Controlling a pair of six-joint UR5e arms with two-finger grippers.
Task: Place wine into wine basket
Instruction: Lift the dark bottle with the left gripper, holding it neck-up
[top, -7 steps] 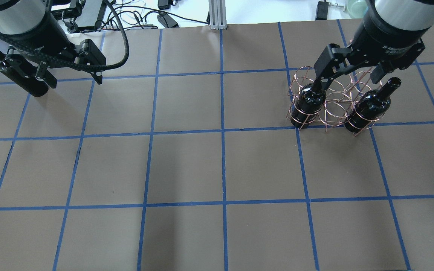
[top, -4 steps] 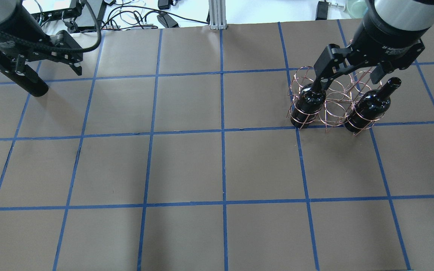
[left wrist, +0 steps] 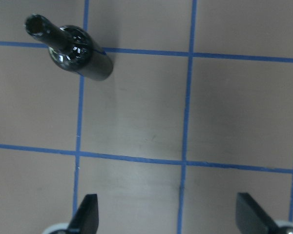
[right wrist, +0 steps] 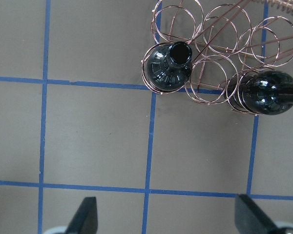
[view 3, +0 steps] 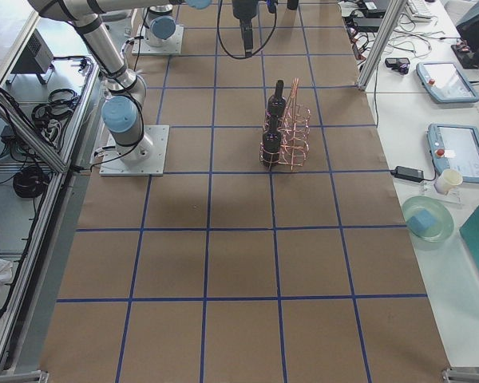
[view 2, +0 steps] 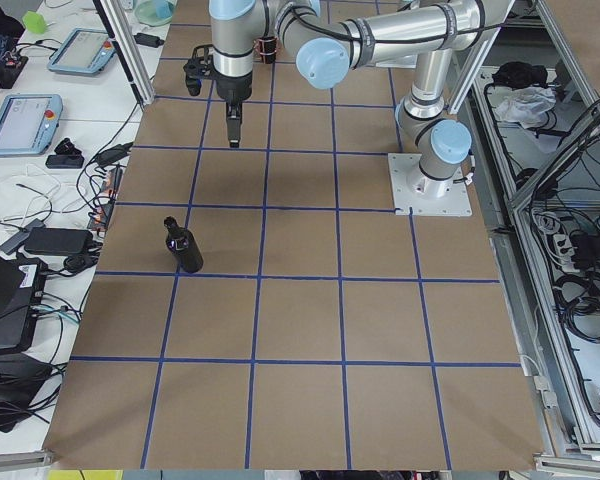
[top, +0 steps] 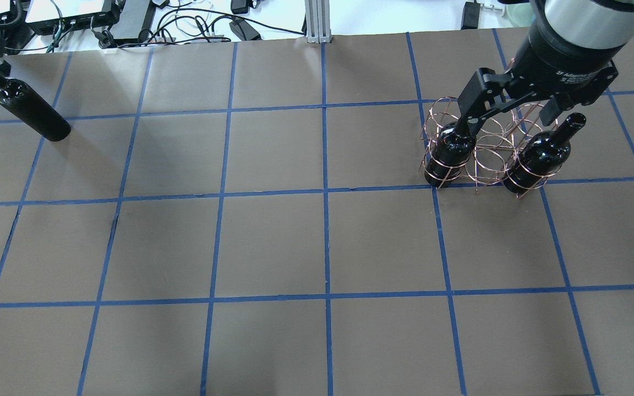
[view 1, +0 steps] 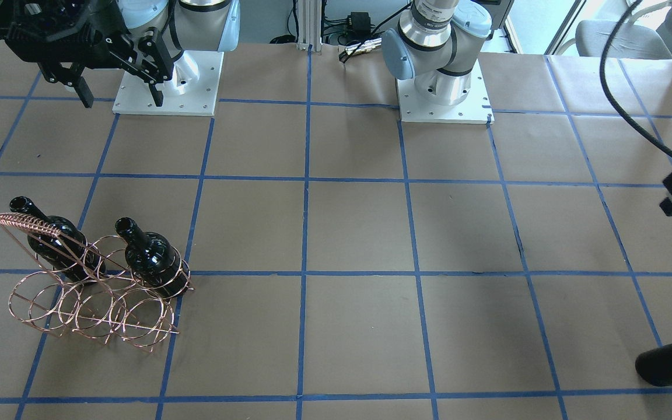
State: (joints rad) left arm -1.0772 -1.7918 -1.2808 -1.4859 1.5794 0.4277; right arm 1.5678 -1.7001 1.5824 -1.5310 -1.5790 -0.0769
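Observation:
The copper wire wine basket [top: 488,144] stands at the right of the table. Two black wine bottles [top: 449,154] [top: 537,159] stand in the end rings of its near row. The ring between them and the far row are empty. My right gripper [top: 509,113] hangs open above the basket, and its wrist view shows both bottles [right wrist: 168,68] [right wrist: 268,92] from above. A third wine bottle [top: 31,113] stands alone at the far left. My left gripper [left wrist: 168,224] is open and empty, high above the table, with that bottle [left wrist: 75,51] off to one side below it.
The basket's coil-wrapped handle [view 1: 27,223] rises above the bottle necks. The brown table cover has a blue tape grid [top: 325,192]. Cables and devices [top: 130,22] lie beyond the far table edge. The arm bases [view 1: 167,81] [view 1: 441,81] stand at the robot's side.
My left gripper has drawn away from the lone bottle, toward the far left, nearly out of the overhead view. The bottle stays standing. My right gripper has hardly moved.

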